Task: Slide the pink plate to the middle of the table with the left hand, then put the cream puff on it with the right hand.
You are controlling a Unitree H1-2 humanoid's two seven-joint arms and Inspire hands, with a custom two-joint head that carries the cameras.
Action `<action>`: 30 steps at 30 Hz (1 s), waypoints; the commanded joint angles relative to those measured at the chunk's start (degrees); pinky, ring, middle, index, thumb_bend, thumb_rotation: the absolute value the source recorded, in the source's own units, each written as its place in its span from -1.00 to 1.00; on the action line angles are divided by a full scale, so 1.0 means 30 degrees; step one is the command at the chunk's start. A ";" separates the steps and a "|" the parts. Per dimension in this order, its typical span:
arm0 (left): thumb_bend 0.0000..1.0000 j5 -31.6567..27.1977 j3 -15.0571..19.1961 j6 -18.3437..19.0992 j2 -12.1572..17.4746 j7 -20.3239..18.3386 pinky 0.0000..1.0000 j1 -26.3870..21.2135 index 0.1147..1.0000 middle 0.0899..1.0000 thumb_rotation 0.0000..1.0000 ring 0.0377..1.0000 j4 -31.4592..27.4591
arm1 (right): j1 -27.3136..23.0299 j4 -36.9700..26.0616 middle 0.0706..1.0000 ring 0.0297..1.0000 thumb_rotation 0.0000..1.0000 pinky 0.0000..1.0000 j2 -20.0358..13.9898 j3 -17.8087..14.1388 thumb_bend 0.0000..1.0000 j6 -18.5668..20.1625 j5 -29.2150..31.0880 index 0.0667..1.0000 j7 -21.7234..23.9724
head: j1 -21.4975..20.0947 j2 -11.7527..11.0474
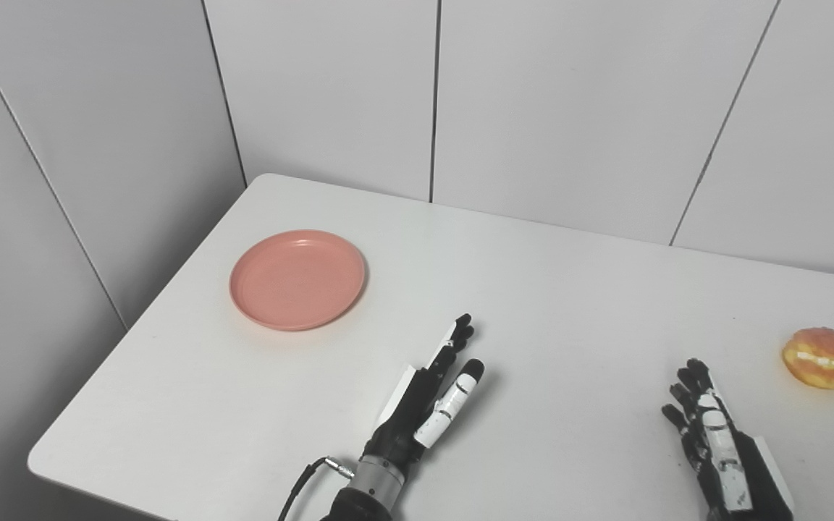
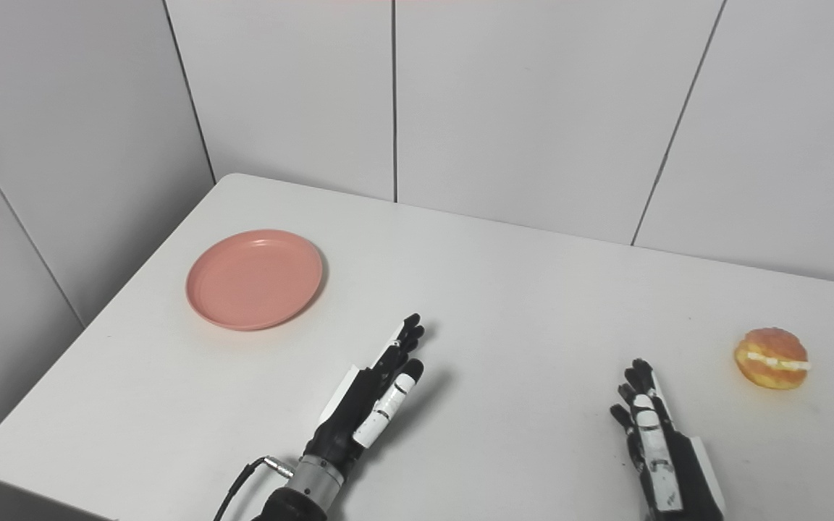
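Note:
The pink plate (image 1: 297, 278) lies empty on the left part of the white table (image 1: 533, 304), near the left edge. A golden cream puff (image 1: 820, 357) with a white filling line sits at the far right. My left hand (image 1: 431, 394) rests low over the table's front middle, edge-on with straight fingers, open and holding nothing, a fair way right of and nearer than the plate. My right hand (image 1: 710, 434) hovers at the front right, fingers stretched and apart, open, left of and nearer than the puff.
Pale panelled walls stand close behind the table and along its left side. The table's front edge and rounded front-left corner (image 1: 44, 459) are in view. A cable (image 1: 301, 485) runs from my left wrist.

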 commanded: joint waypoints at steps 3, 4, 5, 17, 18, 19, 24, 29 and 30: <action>0.02 0.0034 -0.0586 0.0289 -0.0432 -0.0406 0.95 0.0109 0.95 0.96 1.00 0.97 0.0469 | -0.0029 -0.0738 1.00 1.00 1.00 1.00 -0.0045 -0.0158 -0.79 -0.0257 0.0200 1.00 -0.0074 | 0.0070 0.0057; 0.03 0.0034 -0.0584 0.0314 -0.0444 -0.0405 0.96 0.0119 0.95 0.95 1.00 0.97 0.0439 | -0.0018 -0.0794 1.00 1.00 1.00 1.00 -0.0044 -0.0151 -0.79 -0.0185 0.0191 1.00 -0.0095 | 0.0071 0.0063; 0.03 0.0014 -0.0577 0.0364 -0.0459 -0.0417 0.96 0.0115 0.95 0.95 1.00 0.97 0.0402 | -0.0022 -0.0819 1.00 1.00 1.00 1.00 -0.0041 -0.0148 -0.80 -0.0142 0.0182 1.00 -0.0112 | 0.0078 0.0064; 0.04 -0.0101 -0.0390 0.0705 -0.0479 -0.0396 0.94 0.0144 0.93 0.94 1.00 0.96 0.0090 | -0.0104 -0.0871 1.00 1.00 1.00 1.00 0.0084 -0.0027 -0.82 -0.0060 0.0029 1.00 -0.0251 | 0.0012 -0.0039; 0.05 -0.0116 -0.0376 0.0699 -0.0479 -0.0395 0.95 0.0145 0.93 0.94 1.00 0.96 0.0067 | -0.0113 -0.0879 1.00 1.00 1.00 1.00 0.0093 -0.0028 -0.83 -0.0054 0.0059 1.00 -0.0252 | 0.0012 -0.0039; 0.06 -0.0143 -0.0355 0.0730 -0.0459 -0.0417 0.95 0.0150 0.93 0.94 1.00 0.96 -0.0003 | -0.0121 -0.0888 1.00 1.00 1.00 1.00 0.0111 -0.0020 -0.83 -0.0067 0.0043 1.00 -0.0276 | 0.0006 -0.0053; 0.08 -0.0632 -0.0192 0.1057 -0.0483 -0.0591 0.96 0.0165 0.93 0.94 1.00 0.96 -0.0615 | -0.0176 -0.0851 1.00 1.00 1.00 1.00 0.0172 -0.0029 -0.83 -0.0166 0.0143 1.00 -0.0254 | 0.0017 -0.0054; -0.01 -0.1274 -0.0122 0.1747 -0.0363 -0.0814 0.97 0.0098 0.92 0.94 1.00 0.96 -0.1722 | -0.0229 -0.0626 1.00 1.00 1.00 1.00 0.0160 0.0006 -0.82 -0.0433 0.0108 1.00 -0.0182 | 0.0103 -0.0057; -0.01 -0.1261 -0.0114 0.1826 -0.0287 -0.0867 0.96 0.0042 0.92 0.94 1.00 0.96 -0.1970 | -0.0216 -0.0685 1.00 1.00 1.00 1.00 0.0190 -0.0001 -0.82 -0.0357 0.0132 1.00 -0.0201 | 0.0099 -0.0066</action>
